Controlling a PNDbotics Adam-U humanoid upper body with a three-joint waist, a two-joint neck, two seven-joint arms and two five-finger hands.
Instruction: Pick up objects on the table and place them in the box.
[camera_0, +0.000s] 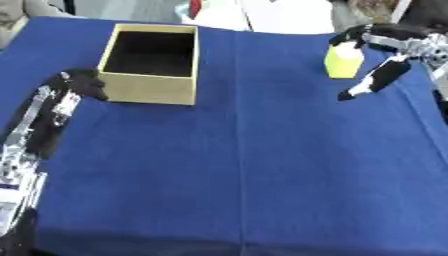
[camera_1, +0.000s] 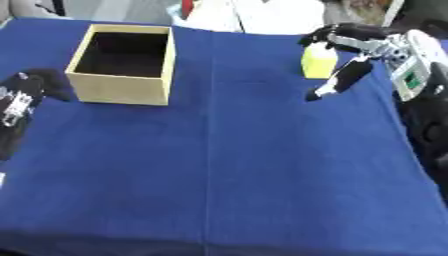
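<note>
Left hand (camera_0: 80, 82) rests curled and empty, touching the near left corner of the open box (camera_0: 150, 87). Far across the blue cloth (camera_0: 262, 150), the right hand (camera_1: 354, 47) hovers open by a yellow block (camera_1: 318, 62), thumb beside it.

Before me is a table (camera_0: 262, 175) covered with a dark blue cloth (camera_0: 289, 150), which has a straight fold line running from the far side toward me. On the cloth, at the far left, stands an open cardboard box (camera_0: 150, 64) with a dark inside. At the far right stands a small yellow-green object (camera_0: 343, 61), upright. They are well apart.
</note>
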